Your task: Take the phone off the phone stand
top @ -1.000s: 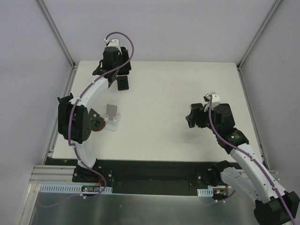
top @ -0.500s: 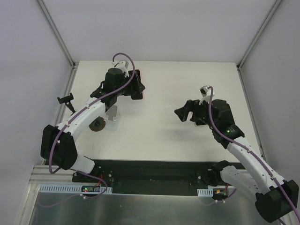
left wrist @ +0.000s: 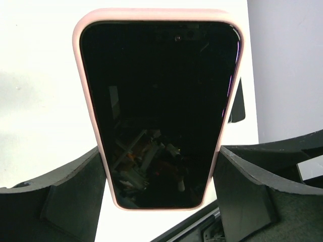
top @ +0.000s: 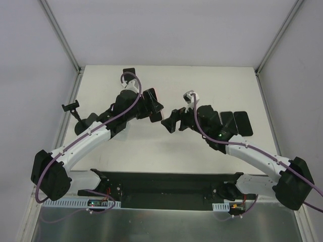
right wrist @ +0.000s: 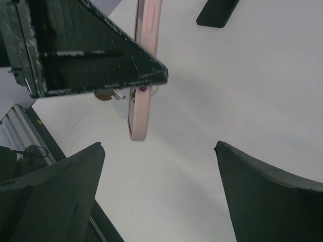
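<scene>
The phone (left wrist: 160, 101), black-screened in a pink case, hangs above the table between my left gripper's (left wrist: 160, 149) fingers, which press on its two long edges. From the top view, the phone (top: 153, 102) and left gripper (top: 150, 108) are over the middle of the table. My right gripper (top: 169, 124) is just to their right, open and empty. In the right wrist view the phone (right wrist: 143, 75) is edge-on, left of centre and beyond the open right gripper (right wrist: 159, 147). A bit of the clear phone stand (right wrist: 120, 96) shows behind it; my left arm hides it from above.
A small black object (top: 128, 72) lies near the far edge of the table. A black clamp (top: 70, 106) sticks out from the left rail. Two dark flat shapes (top: 237, 122) sit beside my right arm. White walls enclose the table on three sides.
My left arm has swung the phone from near the far edge to the middle of the table. My right gripper has moved left and now faces it.
</scene>
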`<state>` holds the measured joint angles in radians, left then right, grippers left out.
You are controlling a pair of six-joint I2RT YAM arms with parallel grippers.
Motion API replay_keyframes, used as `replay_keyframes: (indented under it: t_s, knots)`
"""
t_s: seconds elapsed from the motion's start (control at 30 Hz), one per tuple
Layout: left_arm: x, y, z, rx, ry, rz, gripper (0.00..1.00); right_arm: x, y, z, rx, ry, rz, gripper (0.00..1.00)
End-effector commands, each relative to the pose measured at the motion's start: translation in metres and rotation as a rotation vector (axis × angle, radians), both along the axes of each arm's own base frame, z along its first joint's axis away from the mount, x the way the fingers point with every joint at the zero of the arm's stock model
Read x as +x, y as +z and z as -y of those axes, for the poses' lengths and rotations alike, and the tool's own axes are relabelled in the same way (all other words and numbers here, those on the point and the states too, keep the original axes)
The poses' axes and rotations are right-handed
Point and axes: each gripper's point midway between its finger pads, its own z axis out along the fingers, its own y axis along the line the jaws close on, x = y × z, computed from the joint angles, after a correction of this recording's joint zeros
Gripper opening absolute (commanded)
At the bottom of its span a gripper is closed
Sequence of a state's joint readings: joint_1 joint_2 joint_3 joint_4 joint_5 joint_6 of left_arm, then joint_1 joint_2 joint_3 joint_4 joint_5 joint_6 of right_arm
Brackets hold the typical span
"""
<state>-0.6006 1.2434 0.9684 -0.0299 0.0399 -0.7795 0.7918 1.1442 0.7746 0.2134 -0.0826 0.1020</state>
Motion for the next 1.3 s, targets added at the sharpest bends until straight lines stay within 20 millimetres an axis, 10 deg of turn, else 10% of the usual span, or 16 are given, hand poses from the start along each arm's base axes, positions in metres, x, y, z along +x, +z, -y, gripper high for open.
replay_keyframes:
  t_s: [0.0, 0.43, 0.67, 1.03, 1.27]
  knots:
    - [-0.004, 0.04, 0.003, -0.125, 0.055, 0.089, 0.0, 0.017, 0.051, -0.024, 0.093, -0.017, 0.128, 0.94]
    - [-0.02, 0.054, -0.007, -0.149, 0.058, 0.147, 0.0, 0.014, 0.044, -0.067, 0.077, 0.017, 0.112, 0.62]
    - [-0.022, 0.058, -0.01, -0.143, 0.044, 0.186, 0.01, 0.014, 0.043, -0.061, 0.073, -0.014, 0.085, 0.05]
    - [-0.024, 0.081, -0.052, 0.03, 0.103, 0.44, 0.93, 0.017, 0.012, -0.017, 0.044, -0.117, -0.053, 0.01]
    - [-0.034, 0.07, -0.107, 0.227, 0.227, 0.57, 0.99, 0.017, -0.028, 0.046, -0.016, -0.237, -0.167, 0.01]
